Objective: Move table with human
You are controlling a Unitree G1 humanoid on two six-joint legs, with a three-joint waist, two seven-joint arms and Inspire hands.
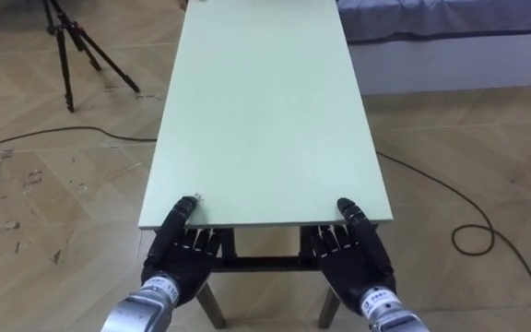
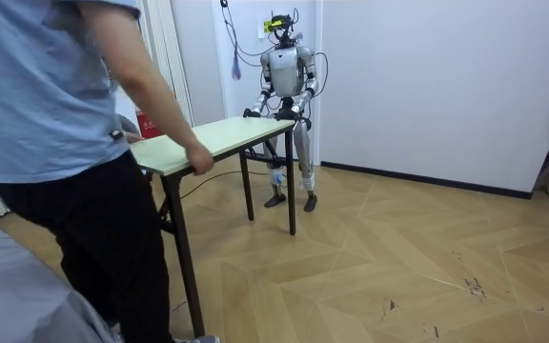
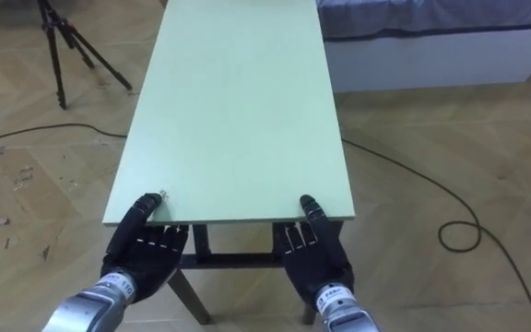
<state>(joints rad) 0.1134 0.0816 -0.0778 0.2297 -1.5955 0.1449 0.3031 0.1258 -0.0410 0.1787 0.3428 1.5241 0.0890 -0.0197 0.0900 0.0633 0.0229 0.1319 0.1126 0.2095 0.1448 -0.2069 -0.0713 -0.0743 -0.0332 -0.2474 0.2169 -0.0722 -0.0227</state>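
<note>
**Robot and person at opposite ends of a pale green table**

The table (image 1: 265, 111) has a long, pale green top on dark legs and stands on a herringbone wood floor (image 1: 44, 184). The robot stands at one short end, close to a white wall (image 2: 427, 86). A person (image 2: 55, 143) stands at the other end, at the room view's left, with one hand (image 2: 198, 160) on the table's edge.

The robot's left hand (image 1: 184, 251) and right hand (image 1: 350, 254) each grip the near edge of the table, one by each corner. Each thumb lies on the top and the fingers reach beneath.

A black tripod (image 1: 76, 41) stands on the floor to the robot's left. A bed (image 1: 450, 46) with a white base lies beyond the table's far right side. A dark cable (image 1: 473, 235) loops across the floor on the right.

The fingertips are hidden under the table top. A tiny speck beside the left thumb is too small to make out. The person's head and other arm are cut off by the room view's edge.
</note>
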